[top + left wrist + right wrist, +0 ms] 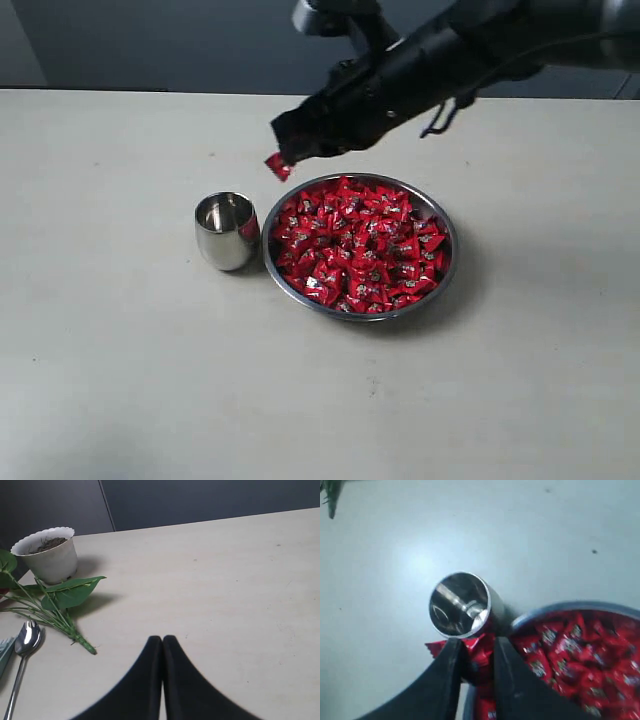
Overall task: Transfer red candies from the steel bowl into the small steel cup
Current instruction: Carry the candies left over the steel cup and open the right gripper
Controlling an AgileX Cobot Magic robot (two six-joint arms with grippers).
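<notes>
1. The right gripper (pixel 289 153) is reaching in from the far right on its black arm and is hanging in the air over the far-left edge of the steel bowl (pixel 365 317).
2. Its jaws are standing narrow and are pinching a single red candy (pixel 278 166). In the right wrist view the wrapper is bulging between the two black fingers, and one pinched end is sticking out to the side.
3. The held candy is hovering clear of the table (pixel 120 380), above the gap between the bowl's far-left rim and the small steel cup (pixel 227 235), slightly to the far right of the cup's mouth.
4. The cup is standing upright just left of the bowl. The two are sitting so close that I cannot tell whether they are touching.
5. The rest of the red candies (pixel 360 245) are lying heaped in the bowl, filling it almost to the rim.
6. The left gripper (pixel 162 641) is showing only in its own wrist view, with its jaws pressed together on nothing, above bare tabletop.
7. Beyond it in that view, a white pot (pixel 47 555) of soil, a leafy green stem (pixel 70 592) and a spoon (pixel 25 640) are resting on the table.
</notes>
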